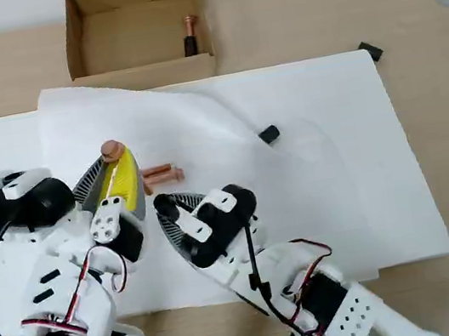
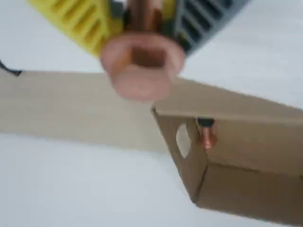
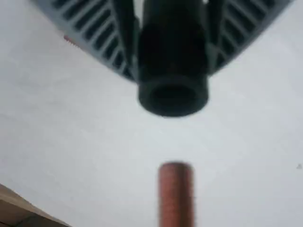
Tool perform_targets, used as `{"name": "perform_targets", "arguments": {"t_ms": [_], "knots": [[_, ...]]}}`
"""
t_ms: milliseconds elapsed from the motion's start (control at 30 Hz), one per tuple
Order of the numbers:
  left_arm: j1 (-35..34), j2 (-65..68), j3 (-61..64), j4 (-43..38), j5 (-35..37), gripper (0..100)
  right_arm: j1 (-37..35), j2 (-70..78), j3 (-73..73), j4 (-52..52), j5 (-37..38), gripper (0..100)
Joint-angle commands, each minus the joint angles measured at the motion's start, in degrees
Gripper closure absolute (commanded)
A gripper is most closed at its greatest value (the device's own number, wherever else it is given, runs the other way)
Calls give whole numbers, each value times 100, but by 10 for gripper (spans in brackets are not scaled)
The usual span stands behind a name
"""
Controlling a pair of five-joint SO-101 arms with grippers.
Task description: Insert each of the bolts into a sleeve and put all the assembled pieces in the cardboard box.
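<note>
One assembled piece point(image 1: 189, 36), a copper bolt in a black sleeve, already lies in the cardboard box point(image 1: 78, 37) at the far side of the bench point(image 1: 434, 81), against the box's right wall. That looks like the only finished one.

A second pair is in hand but not yet joined. The left claw point(image 1: 110, 163), the one with the yellow finger, is clamped on a copper bolt point(image 1: 112, 150) held head-up over the white paper point(image 1: 342, 200). Just to its right and a little nearer, the right claw point(image 1: 164, 206) grips a black sleeve point(image 3: 173, 90) with its open end facing outward. The two parts are close together but apart, so by my reckoning the insertion has yet to happen.

Between the claws, loose bolts point(image 1: 161, 176) lie on the paper. They look like two side by side, though I cannot be sure. A spare sleeve point(image 1: 268, 135) sits farther right on the paper, and another small sleeve point(image 1: 371, 51) rests on the bare bench beyond the paper's far right corner.

So I judge the job under halfway: one boxed, one to be mated, the rest untouched.
</note>
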Motion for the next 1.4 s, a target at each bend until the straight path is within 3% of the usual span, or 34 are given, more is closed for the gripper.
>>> {"name": "perform_targets", "arguments": {"t_ms": [0,500,1367], "knots": [[246,-13,-53,-141,18,994,-57,-40,-4,0,-53,989],[413,-31,-70,545,44,994,-57,-48,-4,0,-53,989],[809,-40,132,492,-132,994,-57,-57,-4,0,-53,989]]}}
